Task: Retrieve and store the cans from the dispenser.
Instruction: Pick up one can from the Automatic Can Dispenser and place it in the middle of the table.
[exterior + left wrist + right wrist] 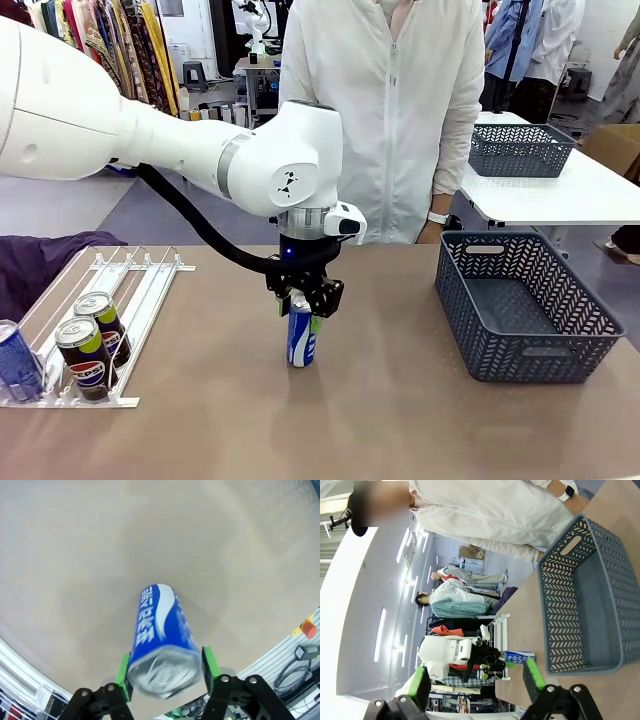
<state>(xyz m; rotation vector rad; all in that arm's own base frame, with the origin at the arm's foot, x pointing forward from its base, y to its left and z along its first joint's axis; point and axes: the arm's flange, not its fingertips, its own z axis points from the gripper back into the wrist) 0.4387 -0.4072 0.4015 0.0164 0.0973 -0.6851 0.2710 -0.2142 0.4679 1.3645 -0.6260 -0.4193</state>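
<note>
Left gripper [167, 669] straddles the top of the blue can [161, 625]. Green pads sit at either side of its rim; clamped or just clear, cannot tell. Can stands upright on the table [400, 430], long axis in line with the fingers, running straight out from between the jaws. Right gripper [476, 679] gapes wide, empty, can well beyond its jaws. Judgement: left arm far nearer; mesh basket [468, 330] lies to its right.

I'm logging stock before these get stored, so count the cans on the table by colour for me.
Blue-and-white cans: 2
Black and yellow-green Pepsi cans: 2
Total: 4
</note>
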